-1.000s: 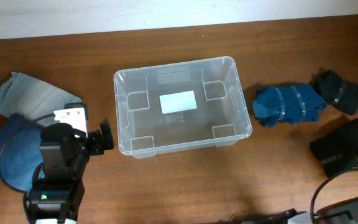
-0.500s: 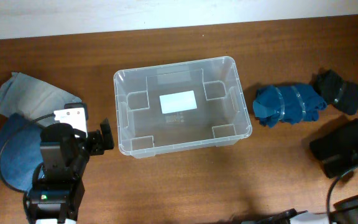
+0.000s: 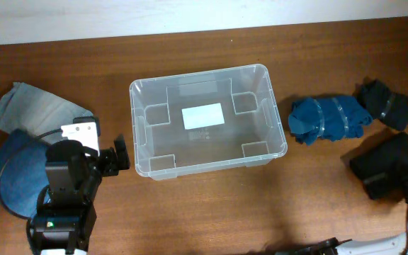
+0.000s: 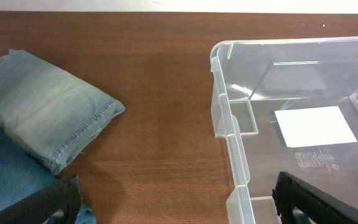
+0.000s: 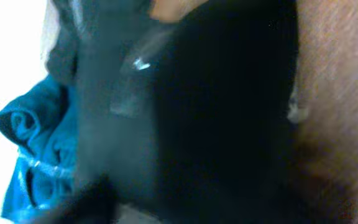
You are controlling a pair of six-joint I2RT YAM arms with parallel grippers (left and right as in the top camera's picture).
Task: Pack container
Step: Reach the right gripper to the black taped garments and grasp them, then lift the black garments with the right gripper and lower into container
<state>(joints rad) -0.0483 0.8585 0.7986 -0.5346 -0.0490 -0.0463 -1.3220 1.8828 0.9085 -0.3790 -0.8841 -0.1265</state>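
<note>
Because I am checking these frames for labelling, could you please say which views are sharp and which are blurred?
Overhead: sharp, evenly lit, the container crisp. Left wrist: sharp, faint glare on the clear wall. Right wrist: badly blurred, mostly dark, only blue cloth recognisable.

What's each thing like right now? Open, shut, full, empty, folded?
container: upright, no lid, empty.
blue cloth: rolled up, outside the container.
far black bundle: rolled, on the table.
near black bundle: bunched, on the table.
pale denim: folded.
dark denim: folded.
left tool: open, holding nothing.
</note>
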